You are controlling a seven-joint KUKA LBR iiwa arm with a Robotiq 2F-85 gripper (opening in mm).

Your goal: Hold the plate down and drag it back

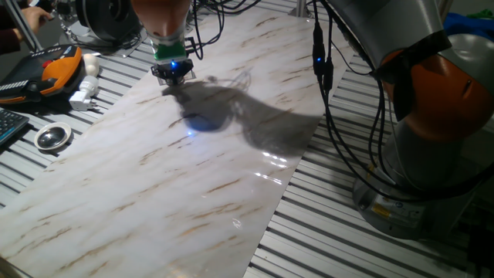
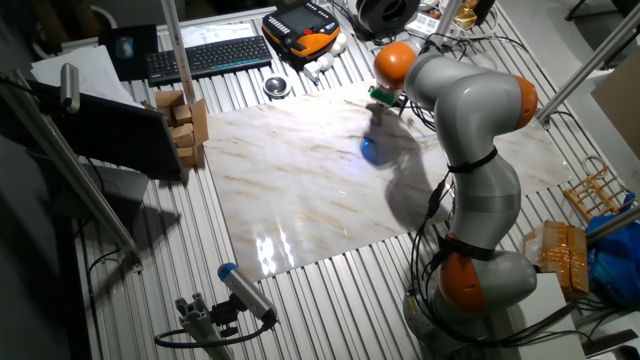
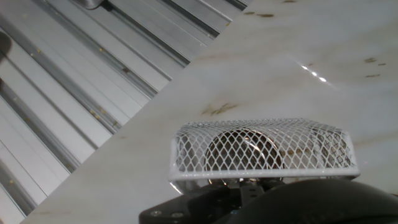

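Note:
The plate [image 1: 52,137] is a small shiny silver disc with a dark centre. It lies on the ribbed metal table left of the marble board [image 1: 177,193], and also shows in the other fixed view [image 2: 277,88]. My gripper [image 1: 171,73] hangs low over the board's far edge, well right of the plate and apart from it, with a blue light at its tip; it also shows in the other fixed view [image 2: 385,100]. The hand view shows a white mesh guard [image 3: 261,149] with a round shiny shape behind it over the board edge. The fingers are hidden.
An orange and black device [image 1: 54,69], a white adapter [image 1: 83,96] and a keyboard corner [image 1: 8,123] lie near the plate. Cardboard boxes [image 2: 185,120] stand at the board's left side. A blue light spot [image 1: 202,122] falls on the board. The arm's base [image 1: 432,154] and cables fill the right.

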